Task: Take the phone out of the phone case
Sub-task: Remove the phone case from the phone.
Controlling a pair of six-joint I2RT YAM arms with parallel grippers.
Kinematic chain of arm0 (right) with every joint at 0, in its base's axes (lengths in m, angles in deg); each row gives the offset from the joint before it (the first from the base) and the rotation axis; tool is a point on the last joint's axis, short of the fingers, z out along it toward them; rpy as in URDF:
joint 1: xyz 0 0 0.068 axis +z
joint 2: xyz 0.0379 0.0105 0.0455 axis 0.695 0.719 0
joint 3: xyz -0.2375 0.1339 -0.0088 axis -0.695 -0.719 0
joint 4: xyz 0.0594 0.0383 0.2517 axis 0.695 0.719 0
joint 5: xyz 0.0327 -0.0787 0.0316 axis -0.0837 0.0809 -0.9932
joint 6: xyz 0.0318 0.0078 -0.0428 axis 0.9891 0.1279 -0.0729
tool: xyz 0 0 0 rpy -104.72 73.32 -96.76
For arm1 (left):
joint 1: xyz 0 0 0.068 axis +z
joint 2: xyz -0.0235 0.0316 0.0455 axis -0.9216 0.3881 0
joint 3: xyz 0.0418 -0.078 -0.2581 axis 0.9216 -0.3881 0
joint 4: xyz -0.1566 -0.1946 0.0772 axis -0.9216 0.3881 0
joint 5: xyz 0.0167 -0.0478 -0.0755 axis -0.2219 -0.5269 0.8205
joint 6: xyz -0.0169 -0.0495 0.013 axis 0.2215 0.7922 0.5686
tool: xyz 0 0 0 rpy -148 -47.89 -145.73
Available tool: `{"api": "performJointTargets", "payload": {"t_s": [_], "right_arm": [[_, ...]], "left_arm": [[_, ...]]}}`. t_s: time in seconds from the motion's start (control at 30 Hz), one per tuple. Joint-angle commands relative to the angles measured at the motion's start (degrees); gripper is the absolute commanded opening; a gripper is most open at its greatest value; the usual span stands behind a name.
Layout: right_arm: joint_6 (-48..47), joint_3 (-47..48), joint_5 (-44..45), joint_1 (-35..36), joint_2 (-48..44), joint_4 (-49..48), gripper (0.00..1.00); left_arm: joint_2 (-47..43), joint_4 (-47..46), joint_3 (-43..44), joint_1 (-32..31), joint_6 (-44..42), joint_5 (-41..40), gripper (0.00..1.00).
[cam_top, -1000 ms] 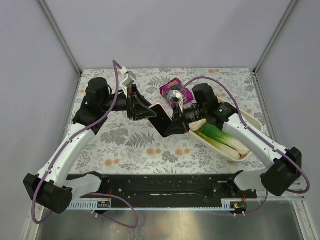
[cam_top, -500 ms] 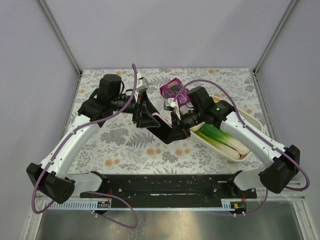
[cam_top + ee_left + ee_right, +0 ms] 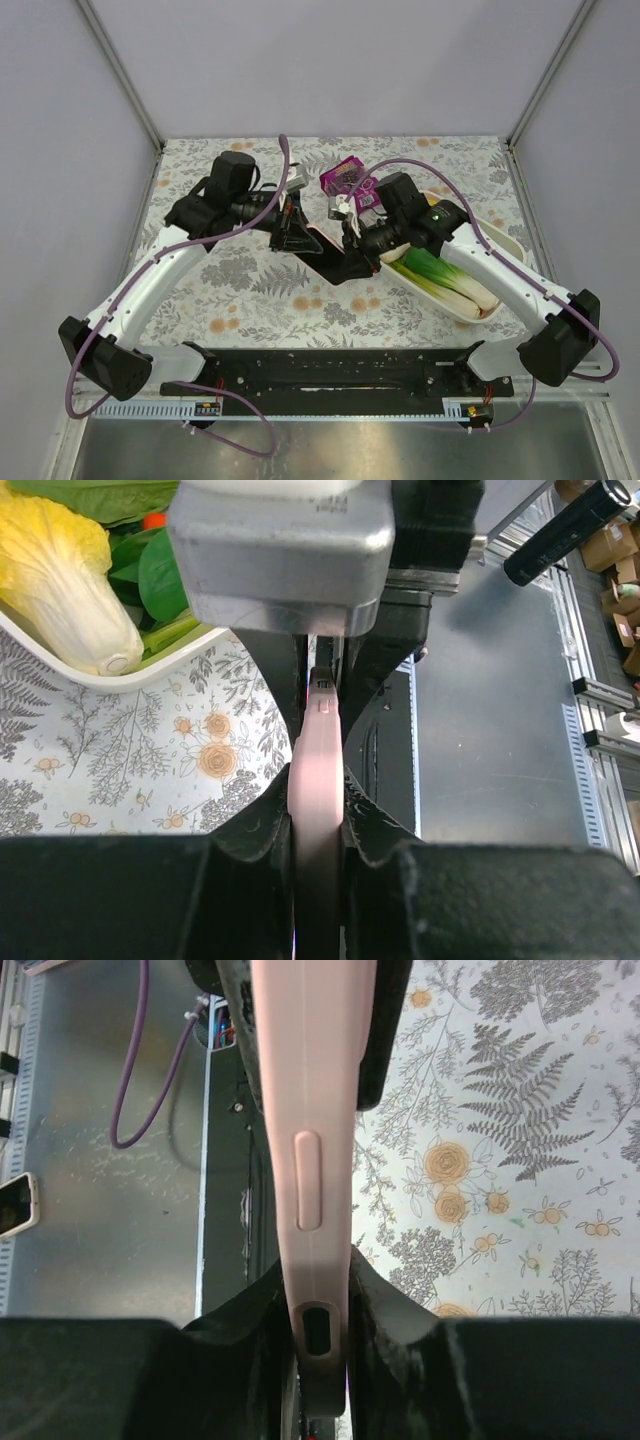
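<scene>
1. Left end effector [image 3: 296, 236] is regripping. A second ago it was sitting farther out to the left. Half a second ago it was spreading its jaws, and now it is pressing in closer to the right end effector [image 3: 352, 262].
2. In the left wrist view, the left end effector [image 3: 320, 815] is pinching the pink case [image 3: 318, 780] edge-on. Both fingers are touching the rim, nearly closed, with no gap showing.
3. Right end effector [image 3: 318, 1290] is keeping its clamp on the other end of the case [image 3: 310, 1110]. Its jaws are nearly closed on the rim, and the side button is sitting just ahead of its fingers.
4. Phone [image 3: 328, 258] is hanging in the air between the two end effectors. It is tilted, off the desk [image 3: 250, 290], and seemingly still sitting in the case. The wrist views are showing only the case edge, so I cannot tell whether any corner is lifting out.
5. Meaning for the task: the left side is getting a fresh, deeper hold, probably for peeling or flexing the rim. Extraction is not yet happening, so the task is looking early to midway.
6. Risk, as a judgement: with both end effectors squeezing the same rim, the phone may be staying locked in. One side is probably needing to pull the case lip away.
7. Tray [image 3: 500, 240] is sitting beyond the right end effector, clear of the hold.
</scene>
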Motion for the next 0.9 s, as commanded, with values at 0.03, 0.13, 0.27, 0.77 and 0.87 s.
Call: {"api": "performJointTargets", "payload": {"t_s": [0.03, 0.13, 0.27, 0.77, 0.87], "right_arm": [[4.7, 0.8, 4.7, 0.5, -2.9, -7.2, 0.45], [7.4, -0.5, 5.4, -0.3, -4.1, -10.4, 0.74], [12.0, -1.7, 6.5, -1.7, -5.6, -15.1, 0.83], [38.4, -8.4, -7.4, -6.8, -2.9, -46.9, 0.80], [40.2, -9.5, -8.4, -6.8, -3.0, -50.5, 0.78]], "left_arm": [[-1.7, -1.3, 3.5, 2.9, -0.6, 0.9, 0.00], [-3.3, -3.2, 3.2, 6.3, 0.7, 2.5, 0.00], [-6.5, -9.3, 0.9, 10.3, 5.9, 5.1, 0.00], [-14.1, -46.0, -11.4, 14.1, 36.7, 2.3, 0.00], [-14.3, -46.4, -12.1, 14.0, 36.9, 1.9, 0.00]]}}
